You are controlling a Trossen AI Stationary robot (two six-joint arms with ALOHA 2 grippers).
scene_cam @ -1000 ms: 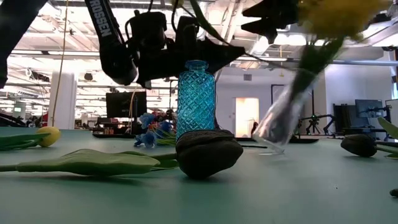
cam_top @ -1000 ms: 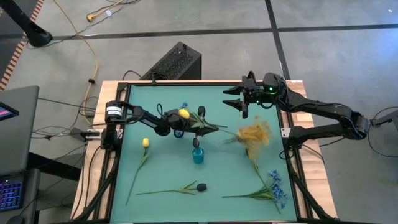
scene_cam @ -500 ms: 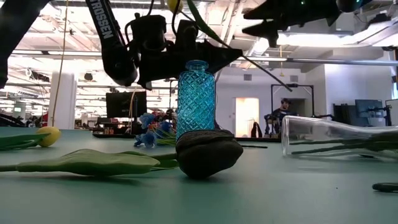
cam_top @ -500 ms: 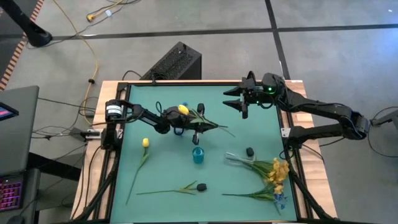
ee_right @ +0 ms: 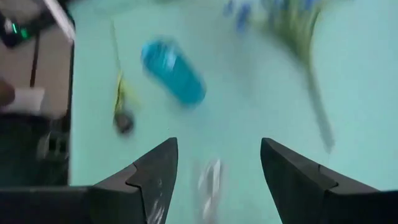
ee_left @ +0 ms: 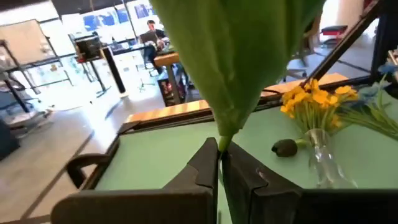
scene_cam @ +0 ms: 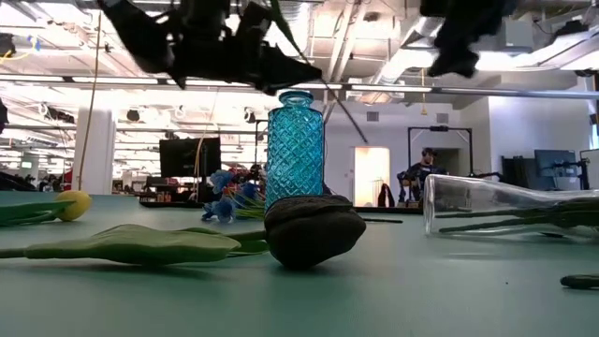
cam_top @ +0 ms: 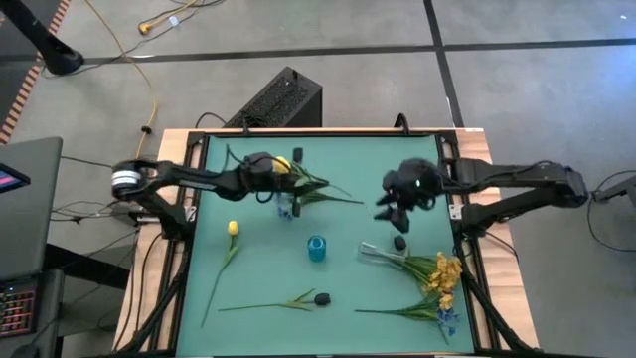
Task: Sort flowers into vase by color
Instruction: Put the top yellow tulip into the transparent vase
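Left arm: reaches in from the left edge of the high view, stretched almost level across the upper part of the green table point(cam_top: 258, 273), its wrist above the upper centre.
Left gripper point(cam_top: 283, 199): fingers pressed together on the stalk of a yellow tulip point(cam_top: 281, 165); in the left wrist view the two dark fingers point(ee_left: 202, 171) meet on the stem just under a broad green leaf point(ee_left: 233, 56).
Held tulip: bloom at the upper centre of the high view, leaves trailing toward the right.
Right arm: enters from the right edge of the high view, forearm level, wrist bent down over the table right of centre.
Right gripper point(ee_right: 214, 171): fingers spread wide and holding nothing, seen in the right wrist view above the table.
Blue vase point(cam_top: 316, 248): upright at the centre of the high view; in the low view it stands behind a dark bud point(scene_cam: 314, 229).
Clear vase point(cam_top: 383, 256): lying on its side at the lower right, yellow spray point(cam_top: 444, 273) spilling from its mouth.
Blue spray point(cam_top: 444, 318): on the table at the lower right.
Second yellow tulip point(cam_top: 233, 229): lying left of centre.
Dark bud stem point(cam_top: 298, 300): lying at the lower centre.
Small dark bud point(cam_top: 399, 242): just below the right gripper.
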